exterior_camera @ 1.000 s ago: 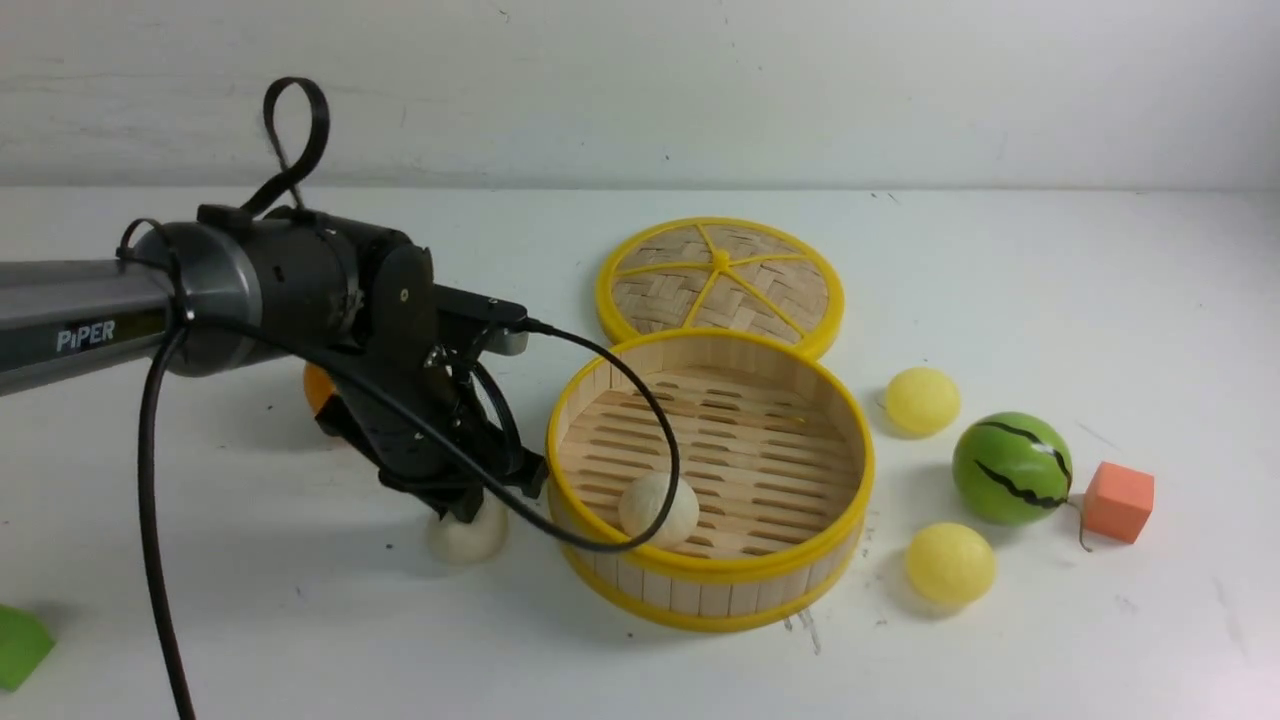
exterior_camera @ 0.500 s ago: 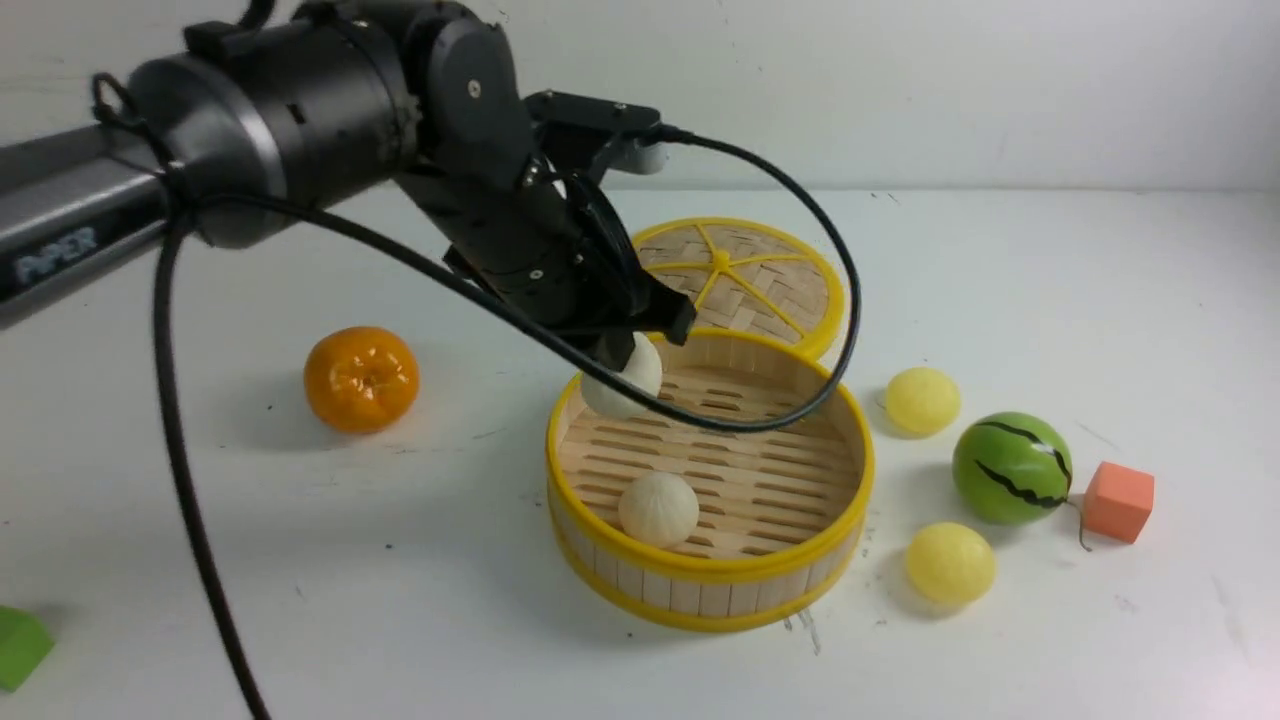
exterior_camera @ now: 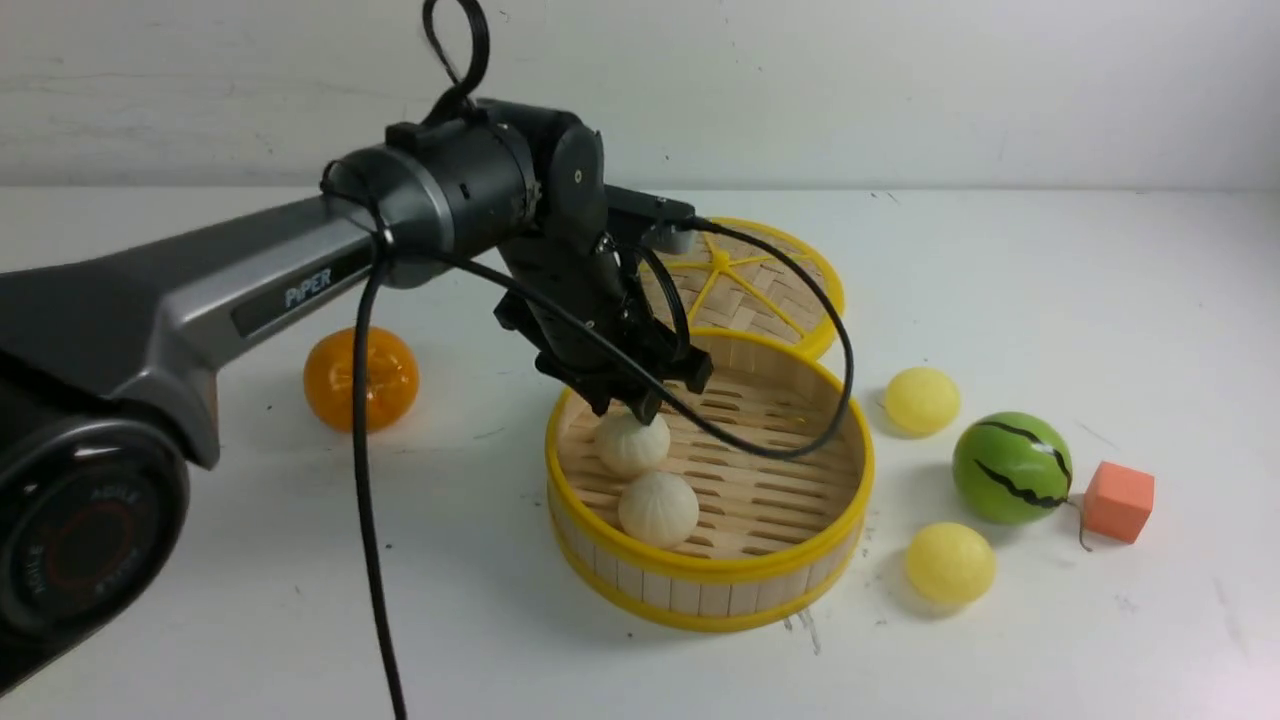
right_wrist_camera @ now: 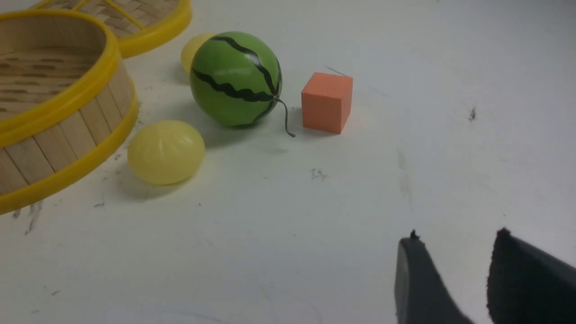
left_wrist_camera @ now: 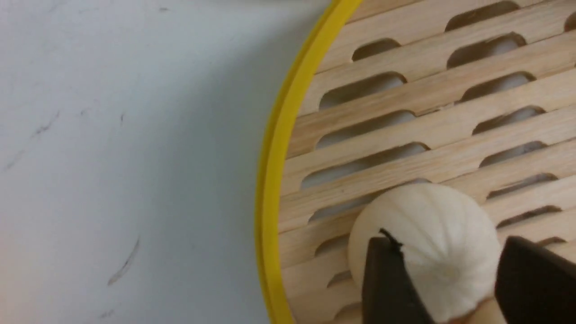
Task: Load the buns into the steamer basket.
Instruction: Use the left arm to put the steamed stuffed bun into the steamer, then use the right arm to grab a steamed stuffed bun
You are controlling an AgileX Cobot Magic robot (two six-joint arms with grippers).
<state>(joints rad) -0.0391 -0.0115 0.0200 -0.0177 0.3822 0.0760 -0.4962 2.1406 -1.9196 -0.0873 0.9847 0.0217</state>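
Observation:
The steamer basket [exterior_camera: 710, 572] stands mid-table with two cream-white pleated buns inside, one [exterior_camera: 632, 443] behind the other [exterior_camera: 658, 508]. My left gripper [exterior_camera: 640, 405] hangs just above the rear bun [left_wrist_camera: 432, 225], open, its fingers straddling the bun, which rests on the slat floor near the yellow rim [left_wrist_camera: 270, 180]. Two pale yellow buns [exterior_camera: 921, 400] [exterior_camera: 950, 562] lie on the table right of the basket. In the right wrist view my right gripper [right_wrist_camera: 454, 234] is open and empty over bare table, well away from the nearer yellow bun [right_wrist_camera: 165, 152].
The woven lid [exterior_camera: 760, 280] lies behind the basket. An orange tangerine [exterior_camera: 345, 380] sits to the basket's left. A green striped watermelon ball [exterior_camera: 1012, 468] and an orange cube [exterior_camera: 1118, 502] sit at the right, beyond the yellow buns.
My left gripper lifted a white bun from the table left of the basket, carried it over the rim and set it down inside. Its jaws have opened.

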